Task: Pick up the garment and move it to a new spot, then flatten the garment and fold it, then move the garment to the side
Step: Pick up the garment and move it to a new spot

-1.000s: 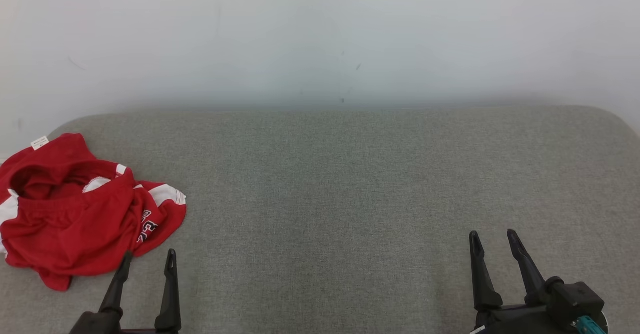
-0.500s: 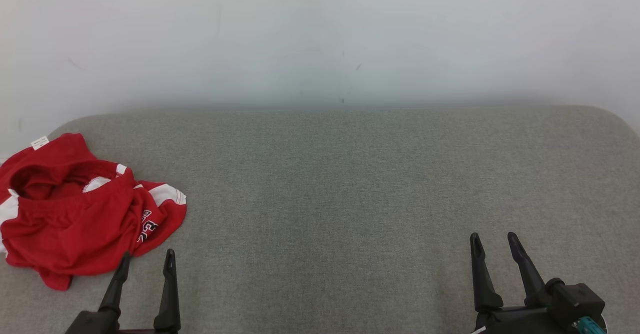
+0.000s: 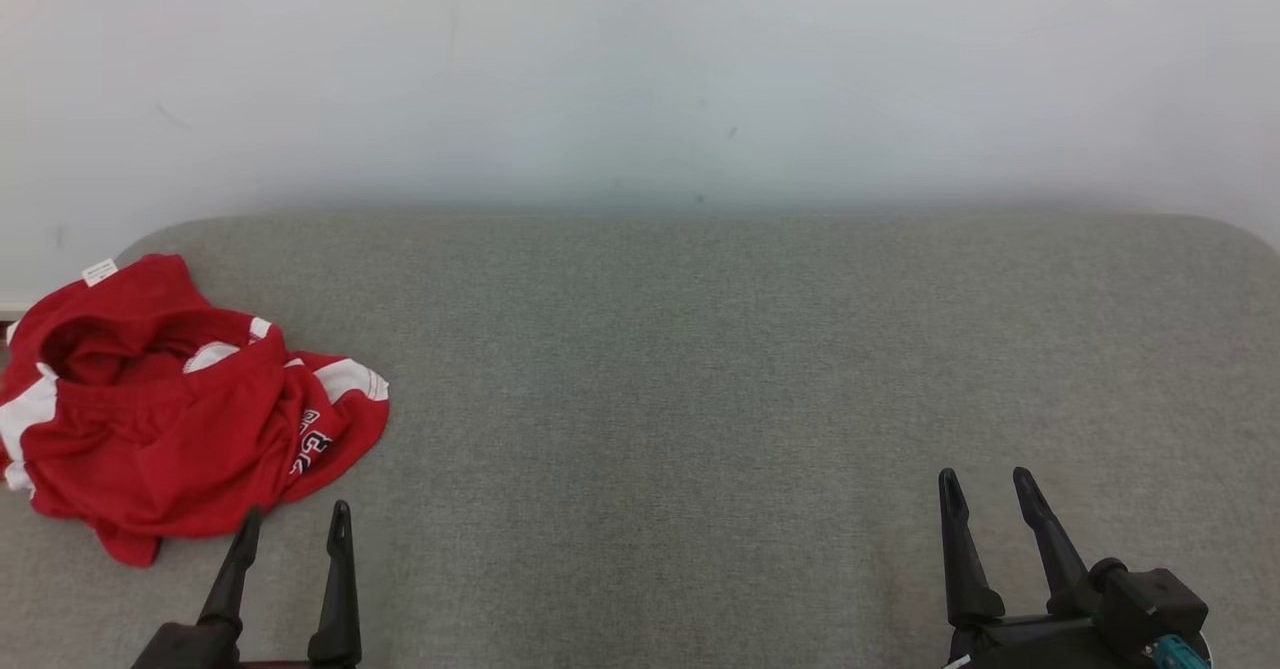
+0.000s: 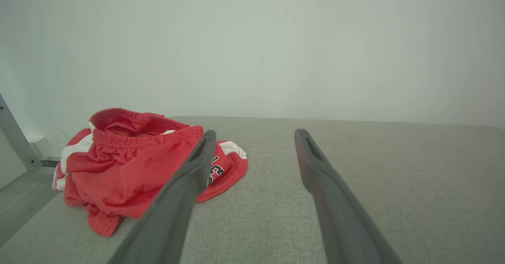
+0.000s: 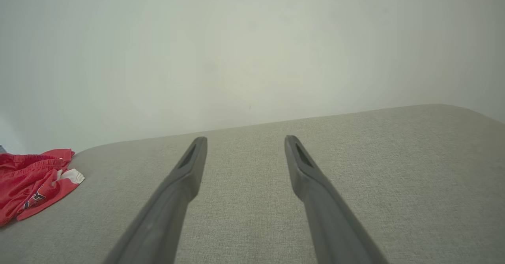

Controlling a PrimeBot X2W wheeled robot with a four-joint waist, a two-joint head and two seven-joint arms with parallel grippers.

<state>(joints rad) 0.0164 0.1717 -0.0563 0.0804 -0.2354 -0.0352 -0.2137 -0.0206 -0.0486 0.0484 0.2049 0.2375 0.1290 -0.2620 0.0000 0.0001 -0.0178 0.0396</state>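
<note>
While the garment lies crumpled at the frame's left edge, untouched on the grey pad, the left gripper hovers just below it, fingers spread and empty, likely poised for the pickup; the right gripper, lower right, is equally spread, holding nothing.

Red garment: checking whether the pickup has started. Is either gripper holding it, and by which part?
Nothing is held. The left gripper stands open by the near edge of the crumpled red garment; the right gripper is open, well away from it.
</note>
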